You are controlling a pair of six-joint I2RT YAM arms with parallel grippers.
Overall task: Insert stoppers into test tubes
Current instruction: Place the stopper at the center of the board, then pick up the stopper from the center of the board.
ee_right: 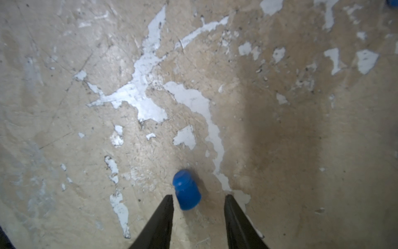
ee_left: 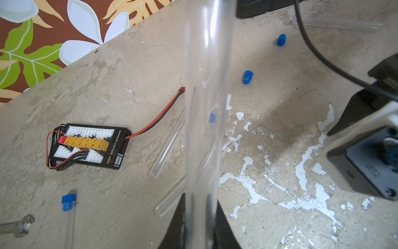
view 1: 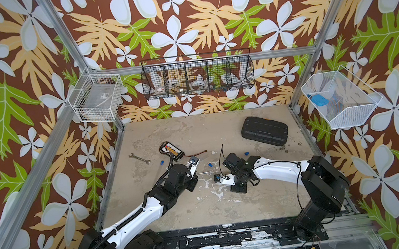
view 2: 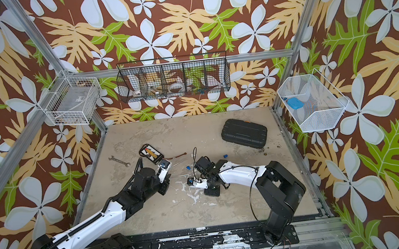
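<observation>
Your right jaws stand parted and hold nothing. In the right wrist view a stopper [ee_right: 187, 189] lies on its side on the counter [ee_right: 301, 140], just ahead of the gap between the two black fingertips [ee_right: 163, 215]. It sits close against one tip and clear of the other; whether it touches that tip I cannot tell.

Your left jaws are closed on a test tube [ee_left: 204, 97], which runs straight out from between them. In a top view it shows as a thin line [view 1: 203, 172] aimed toward the right arm.

Expect the stopper to be very light, hard and smooth. Lying on its side it will likely roll or skate away if one tip nudges it first. Centre the gap over it and close across the wider end, leaving the narrower end free to enter the tube.

The test tube looks thin-walled and slick, probably brittle, so press the stopper in along its axis rather than levering sideways.

In the left wrist view, other stoppers [ee_left: 247, 77] [ee_left: 281, 40] lie loose on the counter. Loose tubes [ee_left: 168, 146] [ee_left: 170, 200] rest beside the charging board [ee_left: 88, 146]. One capped tube [ee_left: 68, 201] lies near the wrench [ee_left: 20, 226].
</observation>
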